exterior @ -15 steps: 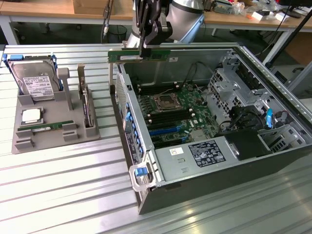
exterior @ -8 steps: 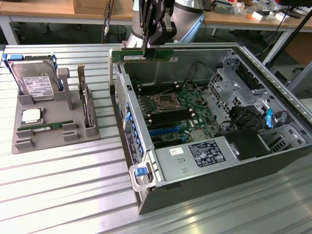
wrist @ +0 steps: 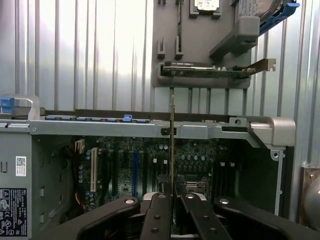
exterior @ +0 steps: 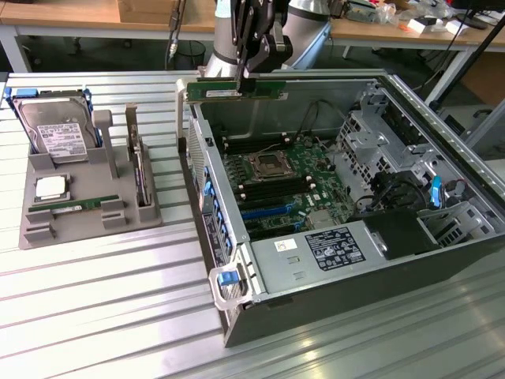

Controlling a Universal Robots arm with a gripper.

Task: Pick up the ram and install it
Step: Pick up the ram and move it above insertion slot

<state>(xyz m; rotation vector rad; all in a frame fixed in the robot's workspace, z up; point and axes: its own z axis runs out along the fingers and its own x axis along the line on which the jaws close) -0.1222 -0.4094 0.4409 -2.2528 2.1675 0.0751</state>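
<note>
Clamping ram point(exterior: 221, 91) — gripper point(exterior: 243, 77) over chassis point(exterior: 355, 294)

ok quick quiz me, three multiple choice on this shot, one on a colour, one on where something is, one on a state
1. What colour is the carrier around the hard drive?
a) red
b) blue
c) yellow

2. Where is the ram?
a) lying on the hard drive
b) in the air above the open case
c) under the case

3. The hand is:
a) open and empty
b) shut on the hard drive
c) shut on the ram

Answers:
1 b, blue frame edges show at the drive's corners.
2 b, it hangs clear above the case, seated in no slot.
3 c, the hand pinches the ram's top edge and the stick hangs from it.
</note>
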